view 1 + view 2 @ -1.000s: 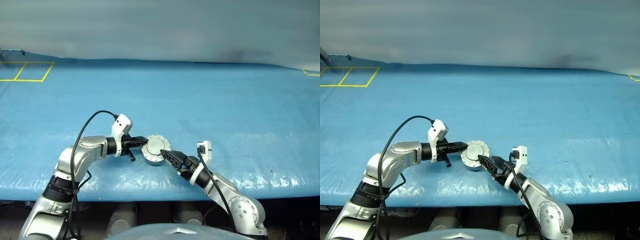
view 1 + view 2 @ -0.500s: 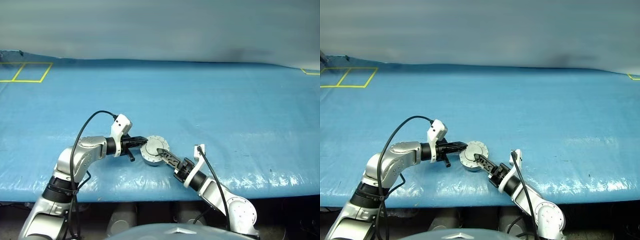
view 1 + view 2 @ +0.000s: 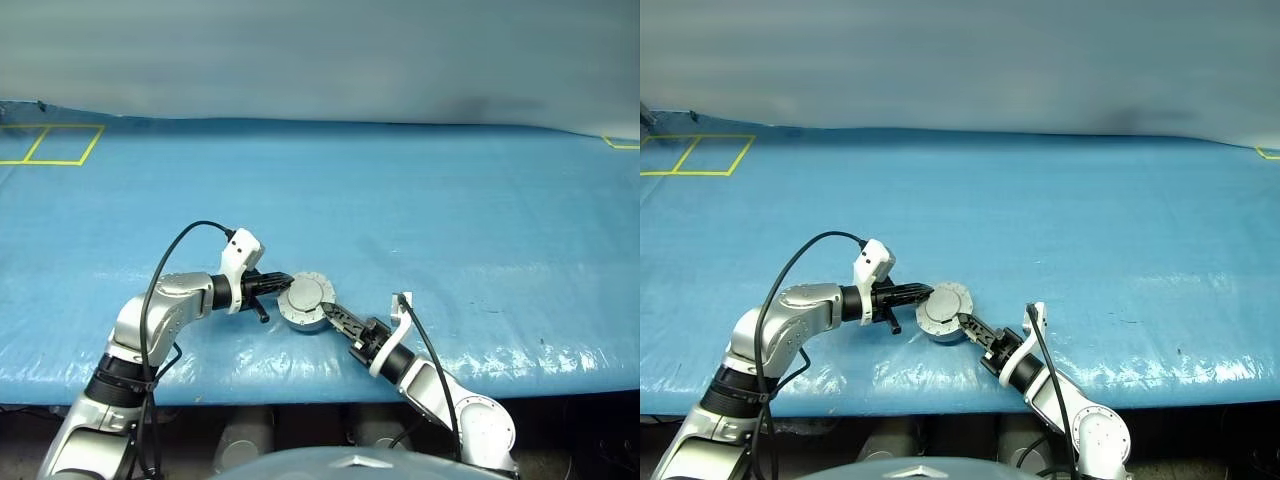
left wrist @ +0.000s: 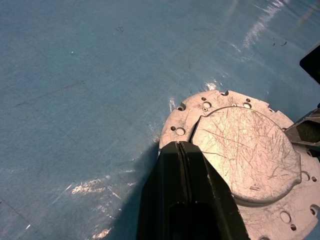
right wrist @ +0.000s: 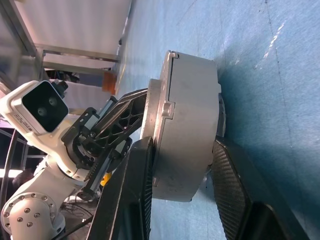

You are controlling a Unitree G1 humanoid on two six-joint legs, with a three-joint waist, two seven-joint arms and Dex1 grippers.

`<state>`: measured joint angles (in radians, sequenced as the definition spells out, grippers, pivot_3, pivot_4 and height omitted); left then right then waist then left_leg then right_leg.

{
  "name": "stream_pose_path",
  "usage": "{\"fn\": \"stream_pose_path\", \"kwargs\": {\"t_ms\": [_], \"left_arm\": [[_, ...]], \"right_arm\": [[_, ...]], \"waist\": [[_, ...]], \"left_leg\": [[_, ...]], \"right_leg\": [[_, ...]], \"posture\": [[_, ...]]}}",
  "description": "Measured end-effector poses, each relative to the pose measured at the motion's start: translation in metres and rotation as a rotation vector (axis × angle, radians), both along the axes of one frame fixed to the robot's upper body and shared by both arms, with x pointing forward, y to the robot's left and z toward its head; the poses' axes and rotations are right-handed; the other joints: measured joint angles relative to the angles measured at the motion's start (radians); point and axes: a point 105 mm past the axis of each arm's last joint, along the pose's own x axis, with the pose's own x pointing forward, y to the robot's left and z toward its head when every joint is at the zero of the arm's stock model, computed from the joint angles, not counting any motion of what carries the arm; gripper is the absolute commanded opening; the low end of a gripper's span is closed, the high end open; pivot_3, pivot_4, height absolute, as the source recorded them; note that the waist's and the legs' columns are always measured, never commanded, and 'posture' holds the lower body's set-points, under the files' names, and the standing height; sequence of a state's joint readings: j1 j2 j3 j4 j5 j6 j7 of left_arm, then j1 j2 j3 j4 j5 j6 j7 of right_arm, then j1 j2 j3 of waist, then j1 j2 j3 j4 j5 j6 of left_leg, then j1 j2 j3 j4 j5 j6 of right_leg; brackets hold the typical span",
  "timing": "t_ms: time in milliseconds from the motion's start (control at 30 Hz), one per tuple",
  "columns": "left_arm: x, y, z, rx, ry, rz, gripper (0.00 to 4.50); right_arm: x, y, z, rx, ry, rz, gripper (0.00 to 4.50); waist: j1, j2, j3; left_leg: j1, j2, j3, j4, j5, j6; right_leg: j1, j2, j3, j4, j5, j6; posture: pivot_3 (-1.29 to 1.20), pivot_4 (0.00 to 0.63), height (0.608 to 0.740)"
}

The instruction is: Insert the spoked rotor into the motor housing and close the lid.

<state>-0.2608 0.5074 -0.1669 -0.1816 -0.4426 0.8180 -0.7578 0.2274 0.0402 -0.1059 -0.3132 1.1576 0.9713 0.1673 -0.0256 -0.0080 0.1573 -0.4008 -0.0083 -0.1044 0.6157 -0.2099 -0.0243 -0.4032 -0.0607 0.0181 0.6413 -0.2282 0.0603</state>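
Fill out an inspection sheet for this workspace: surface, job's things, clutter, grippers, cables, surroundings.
Surface: blue sheet over the table, wrinkled, glossy near the front edge.
Job's things: motor housing stands on the sheet with the lid down on top; spoked rotor: nothing seen.
Clutter: nothing seen.
Grippers: left gripper shut, its tip on the lid's rim; right gripper has a finger on each side of the housing, top and bottom.
Cables: black cable loops above the left arm; another runs along the right forearm.
Surroundings: yellow table markings at far left.
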Motion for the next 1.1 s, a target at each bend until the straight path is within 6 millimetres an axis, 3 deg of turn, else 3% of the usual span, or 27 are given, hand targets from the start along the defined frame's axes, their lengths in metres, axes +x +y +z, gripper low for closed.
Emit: {"fn": "stream_pose_path", "kwargs": {"t_ms": [200, 367, 500, 600, 633, 867, 1100], "left_arm": [[0.002, 0.0, 0.002, -0.039, -0.005, 0.028, 0.0], [0.013, 0.002, 0.015, -0.254, 0.006, 0.22, 0.0], [0.009, 0.021, 0.029, -0.488, 0.08, 0.422, 0.92], [-0.001, 0.028, 0.015, -0.593, 0.195, 0.548, 2.0], [-0.003, 0.031, 0.011, -0.619, 0.226, 0.587, 2.18], [-0.019, 0.025, 0.007, -0.899, 0.366, 0.716, 4.49], [-0.026, 0.021, 0.018, -1.058, 0.404, 0.689, 4.5]], "right_arm": [[-0.001, -0.001, 0.0, 0.003, 0.002, 0.004, 1.32], [0.0, -0.001, 0.004, 0.043, 0.009, -0.016, 1.3], [0.012, -0.011, 0.011, 0.059, -0.005, -0.106, 1.28], [0.027, -0.024, 0.023, 0.081, -0.049, -0.192, 1.28], [0.032, -0.028, 0.028, 0.09, -0.067, -0.216, 1.28], [0.058, -0.033, 0.052, 0.167, -0.14, -0.28, 1.28], [0.065, -0.013, 0.062, 0.184, -0.161, -0.215, 1.28]], "waist": [[0.0, 0.0, 0.0], [-0.002, 0.0, 0.001], [-0.009, 0.002, 0.002], [-0.008, 0.002, 0.004], [-0.008, 0.001, 0.004], [-0.008, 0.001, 0.006], [-0.009, 0.001, 0.006]], "left_leg": [[-0.001, 0.0, 0.0, 0.0, 0.0, 0.0], [-0.011, 0.0, -0.002, 0.003, 0.0, 0.0], [-0.012, 0.0, -0.001, 0.004, 0.0, 0.001], [-0.013, -0.001, -0.002, 0.008, -0.001, 0.001], [-0.013, -0.001, -0.002, 0.009, -0.001, 0.001], [-0.013, -0.001, -0.001, 0.011, -0.001, 0.001], [-0.013, -0.001, -0.001, 0.011, -0.001, 0.002]], "right_leg": [[0.0, 0.0, 0.0, 0.0, 0.0, 0.0], [-0.01, 0.001, -0.001, 0.002, 0.003, 0.004], [-0.01, 0.001, 0.0, 0.001, 0.004, 0.007], [-0.009, 0.001, 0.0, 0.001, 0.004, 0.007], [-0.009, 0.001, 0.0, 0.002, 0.004, 0.006], [-0.008, 0.001, 0.0, 0.002, 0.004, 0.004], [-0.008, 0.001, 0.0, 0.002, 0.004, 0.003]], "posture": [[0.0, 0.15, 0.74], [0.0, 0.15, 0.74], [0.0, 0.15, 0.74], [0.0, 0.15, 0.74], [0.0, 0.15, 0.74], [0.0, 0.15, 0.74], [0.0, 0.15, 0.74]]}}
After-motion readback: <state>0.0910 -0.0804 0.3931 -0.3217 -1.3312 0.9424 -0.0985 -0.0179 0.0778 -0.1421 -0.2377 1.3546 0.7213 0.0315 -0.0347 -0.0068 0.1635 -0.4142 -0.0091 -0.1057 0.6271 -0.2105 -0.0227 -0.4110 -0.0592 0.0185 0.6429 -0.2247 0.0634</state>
